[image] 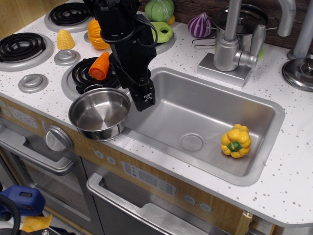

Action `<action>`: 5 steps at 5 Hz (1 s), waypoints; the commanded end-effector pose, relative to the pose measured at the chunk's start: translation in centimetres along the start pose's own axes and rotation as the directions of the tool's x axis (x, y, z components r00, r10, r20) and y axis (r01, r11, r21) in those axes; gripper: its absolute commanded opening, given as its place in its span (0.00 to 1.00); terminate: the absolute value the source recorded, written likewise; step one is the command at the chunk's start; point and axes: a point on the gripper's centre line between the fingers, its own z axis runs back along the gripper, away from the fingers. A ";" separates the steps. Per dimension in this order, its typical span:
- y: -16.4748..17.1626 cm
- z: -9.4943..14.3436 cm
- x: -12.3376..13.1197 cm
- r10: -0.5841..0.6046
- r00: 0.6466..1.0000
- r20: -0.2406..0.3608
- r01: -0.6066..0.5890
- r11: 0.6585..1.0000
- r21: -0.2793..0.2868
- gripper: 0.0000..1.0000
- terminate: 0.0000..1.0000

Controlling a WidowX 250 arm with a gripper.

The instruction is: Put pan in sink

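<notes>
Pan (100, 113), small, round, shiny steel, lidless: sits left of centre in the frame, at the front edge of the white speckled counter (293, 161), its right rim just beside the left rim of the sink (168, 105), possibly overlapping it. Empty inside, upright.

Far left: two black coil burners (19, 48), one at the upper left edge, another (72, 12) further up near the top. Yellow toy corn (65, 39) between them. Grey round knobs (33, 82) on the counter beside. Below, oven front with a grey handle, bottom left.

Left of centre, above the pan: orange toy carrot (100, 66) lying on a third burner (88, 74). Orange toy pumpkin (96, 34) behind it, partly hidden by the arm.

Centre: black robot arm (124, 36) reaching down from the top. Gripper (144, 98) low at the left rim of the sink, just right of the pan's rim; cannot tell whether spread or closed, nor whether touching the pan.

Top centre: green toy vegetable (160, 9), lime-green piece (163, 31) below it, purple toy onion (199, 24) to the right.

Centre to right: large rectangular steel basin with round drain (192, 142). Yellow toy bell pepper (235, 141) on the basin floor, right side.

Upper right: grey faucet (230, 46) behind the sink, lidded steel pot (249, 22) behind the faucet, flat steel lid (299, 73) at the right edge.
</notes>
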 end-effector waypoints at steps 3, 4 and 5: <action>1.4 -0.6 -0.7 0.266 0.964 0.018 -0.265 0.953 0.146 1.00 0.00; 2.0 -1.1 -0.7 0.367 0.929 0.049 -0.370 0.913 0.173 1.00 0.00; 2.6 -2.0 -1.0 0.427 0.902 0.069 -0.432 0.890 0.142 1.00 0.00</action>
